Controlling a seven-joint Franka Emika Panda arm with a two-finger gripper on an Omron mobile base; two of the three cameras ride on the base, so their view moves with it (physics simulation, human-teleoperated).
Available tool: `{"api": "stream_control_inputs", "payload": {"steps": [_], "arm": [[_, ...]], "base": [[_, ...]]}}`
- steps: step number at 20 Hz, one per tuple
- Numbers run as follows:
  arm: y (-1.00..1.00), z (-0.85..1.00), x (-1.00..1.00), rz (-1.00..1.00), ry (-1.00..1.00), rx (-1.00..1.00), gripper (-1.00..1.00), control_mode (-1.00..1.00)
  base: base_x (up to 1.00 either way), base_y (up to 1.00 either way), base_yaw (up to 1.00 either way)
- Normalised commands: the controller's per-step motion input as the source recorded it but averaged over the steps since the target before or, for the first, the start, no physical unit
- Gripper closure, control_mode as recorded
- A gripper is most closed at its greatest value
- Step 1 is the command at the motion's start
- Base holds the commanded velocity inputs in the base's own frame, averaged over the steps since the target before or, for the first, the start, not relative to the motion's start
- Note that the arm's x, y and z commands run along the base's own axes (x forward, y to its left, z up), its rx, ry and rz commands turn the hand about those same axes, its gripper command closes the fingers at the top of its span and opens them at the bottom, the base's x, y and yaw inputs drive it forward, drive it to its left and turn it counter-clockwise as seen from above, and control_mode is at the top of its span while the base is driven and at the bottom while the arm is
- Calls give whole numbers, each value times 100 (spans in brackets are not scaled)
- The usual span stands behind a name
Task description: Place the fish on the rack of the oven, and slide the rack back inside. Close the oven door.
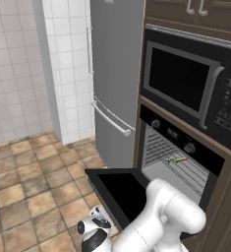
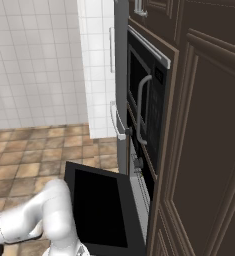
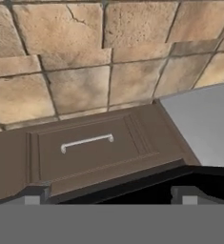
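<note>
The oven [image 1: 173,133] is set in dark wood below the microwave. Its oven door [image 1: 119,189] is folded down flat, and the right base view shows this black panel [image 2: 99,205] from the side. Inside the cavity sits the rack [image 1: 188,172], a grey wire grid. The small green-grey fish [image 1: 177,160] lies on its bars. My arm bends down at the door's front edge, with the hand [image 1: 94,230] low beside the door's near left corner. In the hand view my gripper [image 3: 111,199] is open wide and holds nothing.
A grey fridge [image 1: 114,74] stands left of the oven, with the black microwave [image 1: 186,81] above it. Past the fingers lie a brown drawer front with a silver handle [image 3: 87,141], the fridge's grey base [image 3: 204,124] and tan floor tiles [image 3: 75,47].
</note>
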Motion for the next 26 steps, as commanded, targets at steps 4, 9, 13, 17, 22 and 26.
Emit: {"api": "stream_control_inputs", "payload": {"steps": [4, 9, 13, 17, 22, 26], "arm": [[0, -68, 47, 0, 0, -13, -100, -100], [-29, -17, 5, -1, -8, -9, -100, -100], [-70, 28, -9, -2, -28, -7, -100, -100], [-86, 69, 0, -3, -39, -8, -100, -100], [-87, 98, 0, -7, -37, -6, -100, -100], [-100, 100, 0, -13, -25, -3, -100, -100]], "base": [[0, 0, 0], [0, 0, 0], [0, 0, 0], [0, 0, 0], [0, 0, 0], [0, 0, 0]]}}
